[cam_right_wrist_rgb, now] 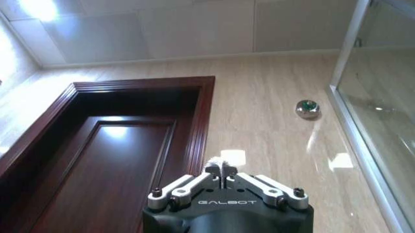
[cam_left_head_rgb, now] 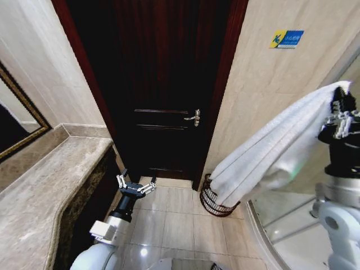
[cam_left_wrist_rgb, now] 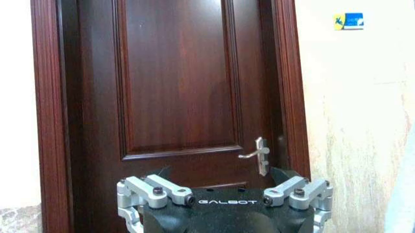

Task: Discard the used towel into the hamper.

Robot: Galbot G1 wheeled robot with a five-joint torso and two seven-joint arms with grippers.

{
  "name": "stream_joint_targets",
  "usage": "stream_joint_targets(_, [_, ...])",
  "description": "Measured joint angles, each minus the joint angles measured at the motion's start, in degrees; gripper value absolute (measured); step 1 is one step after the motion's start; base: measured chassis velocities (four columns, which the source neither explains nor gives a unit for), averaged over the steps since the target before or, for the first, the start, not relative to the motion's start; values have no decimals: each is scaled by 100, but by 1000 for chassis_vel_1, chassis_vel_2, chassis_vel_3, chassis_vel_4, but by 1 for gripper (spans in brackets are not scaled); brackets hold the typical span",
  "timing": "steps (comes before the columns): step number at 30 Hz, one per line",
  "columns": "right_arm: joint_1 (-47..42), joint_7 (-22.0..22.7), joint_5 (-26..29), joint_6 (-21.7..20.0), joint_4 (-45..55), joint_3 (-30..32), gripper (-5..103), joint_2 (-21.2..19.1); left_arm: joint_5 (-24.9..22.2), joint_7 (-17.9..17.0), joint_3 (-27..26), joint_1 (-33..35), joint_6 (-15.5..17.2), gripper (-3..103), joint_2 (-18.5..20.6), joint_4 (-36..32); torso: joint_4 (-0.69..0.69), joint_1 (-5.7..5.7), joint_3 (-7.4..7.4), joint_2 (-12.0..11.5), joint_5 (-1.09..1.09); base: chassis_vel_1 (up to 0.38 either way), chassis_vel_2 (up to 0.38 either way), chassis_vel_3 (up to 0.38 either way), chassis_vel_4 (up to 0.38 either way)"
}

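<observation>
- The right gripper [cam_left_head_rgb: 339, 119] is raised high at the right of the head view, clenched on one end of the towel [cam_left_head_rgb: 270, 157]; in the right wrist view its fingers [cam_right_wrist_rgb: 220, 170] are seen pinched together on a small white tuft of cloth.
- The right arm is held upright beneath the gripper, and its lower part is cut off by the frame edge.
- The towel is draped down and leftward from the grip, its lower end hanging over the hamper [cam_left_head_rgb: 215, 203].
- Much of the hamper is hidden behind the towel; only its dark banded lower wall is made out, standing on the floor tiles just beside the door [cam_left_head_rgb: 163, 84] frame, against the wall.
- The left gripper [cam_left_head_rgb: 136, 184] is held low before the door, released with fingers spread, grasping nothing.
- The left arm is extended forward beside the counter [cam_left_head_rgb: 45, 191].
</observation>
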Motion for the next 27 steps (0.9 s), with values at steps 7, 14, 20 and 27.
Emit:
stream_joint_targets(7, [346,47,-146,-56,-186,-235,1,83,0,0,0,0,0,100,0,0,0,1,0,0,-1,0,0,0,0])
stream_joint_targets(14, [315,-17,-226,-84,-255,-211,1,192,0,0,0,0,0,100,0,0,-1,-1,-1,1,-1,0,0,0,0])
stream_joint_targets(20, [273,-55,-213,-82,-187,-205,1,216,0,0,0,0,0,100,0,0,-1,-1,-1,1,-2,-61,51,61,-51])
stream_joint_targets(27, [253,-104,-153,-18,-184,-213,1,217,0,0,0,0,0,100,-1,0,0,1,0,0,1,-172,172,183,-176])
